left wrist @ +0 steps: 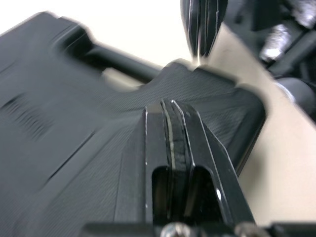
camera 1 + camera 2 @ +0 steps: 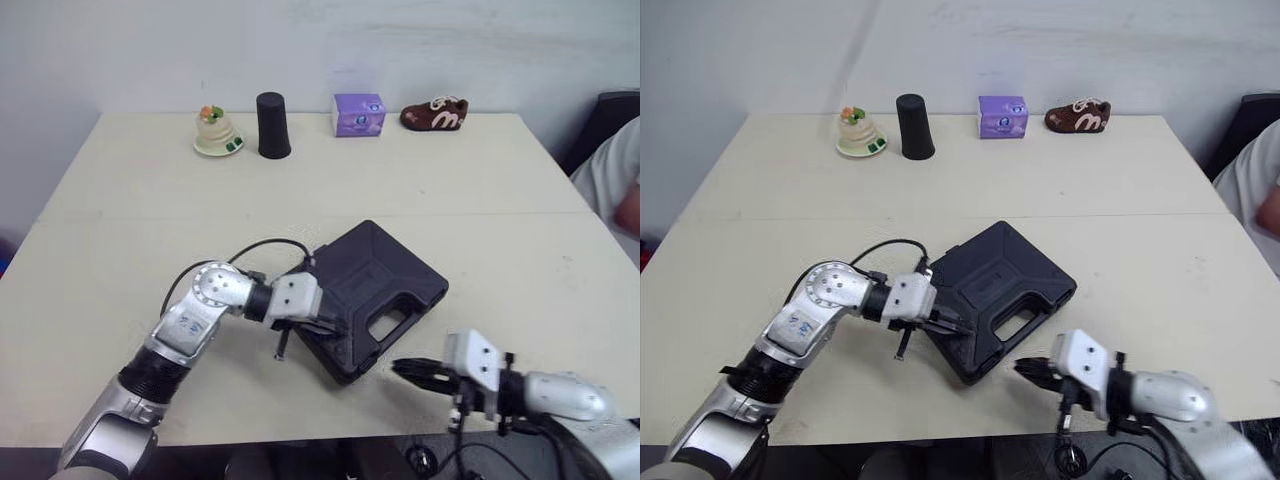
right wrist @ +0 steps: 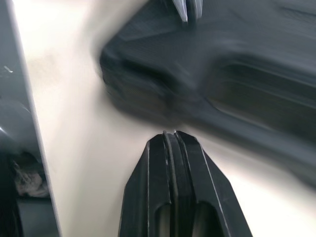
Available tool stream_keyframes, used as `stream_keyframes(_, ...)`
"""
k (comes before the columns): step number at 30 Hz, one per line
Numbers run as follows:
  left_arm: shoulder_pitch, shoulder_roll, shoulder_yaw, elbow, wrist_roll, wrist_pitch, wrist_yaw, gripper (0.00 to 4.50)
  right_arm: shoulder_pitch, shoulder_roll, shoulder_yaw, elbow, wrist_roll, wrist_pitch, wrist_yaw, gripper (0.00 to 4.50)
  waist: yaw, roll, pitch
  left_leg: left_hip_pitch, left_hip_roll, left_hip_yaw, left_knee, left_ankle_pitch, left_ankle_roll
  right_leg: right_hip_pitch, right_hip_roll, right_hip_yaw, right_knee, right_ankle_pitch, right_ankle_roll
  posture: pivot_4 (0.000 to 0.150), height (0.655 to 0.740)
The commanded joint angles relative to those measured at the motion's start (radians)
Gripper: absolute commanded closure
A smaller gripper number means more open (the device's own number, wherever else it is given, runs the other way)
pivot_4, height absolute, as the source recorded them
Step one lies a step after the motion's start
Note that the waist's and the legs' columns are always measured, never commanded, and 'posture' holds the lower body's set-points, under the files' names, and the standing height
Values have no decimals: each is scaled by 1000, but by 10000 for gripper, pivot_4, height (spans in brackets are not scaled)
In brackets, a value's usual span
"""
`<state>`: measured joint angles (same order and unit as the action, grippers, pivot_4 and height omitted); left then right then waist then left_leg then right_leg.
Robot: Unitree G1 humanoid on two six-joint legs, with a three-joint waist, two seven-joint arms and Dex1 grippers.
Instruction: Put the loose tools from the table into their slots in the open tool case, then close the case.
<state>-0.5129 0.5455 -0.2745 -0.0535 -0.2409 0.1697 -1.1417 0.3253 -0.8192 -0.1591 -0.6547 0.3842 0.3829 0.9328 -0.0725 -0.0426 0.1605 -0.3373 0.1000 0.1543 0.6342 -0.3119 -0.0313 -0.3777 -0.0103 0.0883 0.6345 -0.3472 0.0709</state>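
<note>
The black moulded-plastic tool case (image 2: 385, 275) lies with its lid down on the pale beige desk (image 2: 150, 200), near the front edge, handle cut-out toward the robot. The left jaws, pressed fully together and empty, lie on its near-left corner. The right jaws, likewise closed on nothing, sit just beside the near corner.
</note>
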Motion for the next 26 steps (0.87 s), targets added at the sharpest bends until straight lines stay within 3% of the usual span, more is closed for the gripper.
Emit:
stream_keyframes(1, -40, 14, 188, 20, -82, 46, 95, 44499, 44, -58, -272, 14, 70, 21, 62, 45000, 3, 1, 7, -2, 0, 0, -1, 0, 0, -1, 1, 0, -3, 0, 1, 1500, 7400)
stream_keyframes(3, -19, 60, 259, 15, -111, 96, 100, 45000, 57, -88, -404, 67, 76, 21, 93, 38500, 4, 2, 7, -8, 1, 0, -2, 1, -1, -6, 2, -1, -6, 1, 2, 1500, 7400)
stream_keyframes(6, 62, 161, 351, 34, -107, 95, 83, 35963, 62, -137, -555, 181, 35, -15, 139, 26451, 1, 5, 9, -18, 1, 2, -2, 3, -8, -17, 2, -1, -7, -1, 3, 1500, 7400)
stream_keyframes(8, 114, 224, 425, 92, -93, 98, 112, 26020, 48, -173, -617, 273, -3, -62, 161, 15052, 3, 5, 11, -18, 1, 5, -3, 0, -10, -19, 2, -1, -7, -4, 4, 1500, 7400)
stream_keyframes(11, 176, 294, 499, 160, -58, 76, 159, 14288, 14, -214, -645, 393, -43, -142, 184, 2115, 6, 4, 18, -18, 1, 6, -3, -1, -10, -20, 2, 0, -7, -6, 4, 1500, 7400)
stream_keyframes(12, 196, 314, 518, 177, -50, 63, 164, 9876, -2, -231, -643, 436, -56, -170, 193, 0, 7, 4, 19, -18, 1, 6, -3, -1, -10, -20, 2, -1, -7, -6, 4, 1500, 7400)
stream_keyframes(14, 237, 359, 580, 254, -42, 6, 165, 425, -68, -278, -627, 553, -77, -230, 200, 0, 8, 6, 22, -18, 1, 7, -2, -2, -9, -20, 1, 0, -7, -6, 4, 1500, 7400)
stream_keyframes(19, 310, 408, 667, 339, -32, -74, 181, 425, -191, -336, -555, 718, -99, -332, 221, 0, 3, 9, 27, -16, 0, 18, -1, -3, -7, -20, 0, -1, -7, -4, 6, 1500, 7400)
stream_keyframes(26, 379, 414, 704, 313, -38, -101, 185, 425, -263, -317, -471, 750, -111, -362, 205, 0, -2, 10, 28, -17, 1, 22, -1, -3, -8, -22, 0, -1, -5, -5, 6, 1500, 7400)
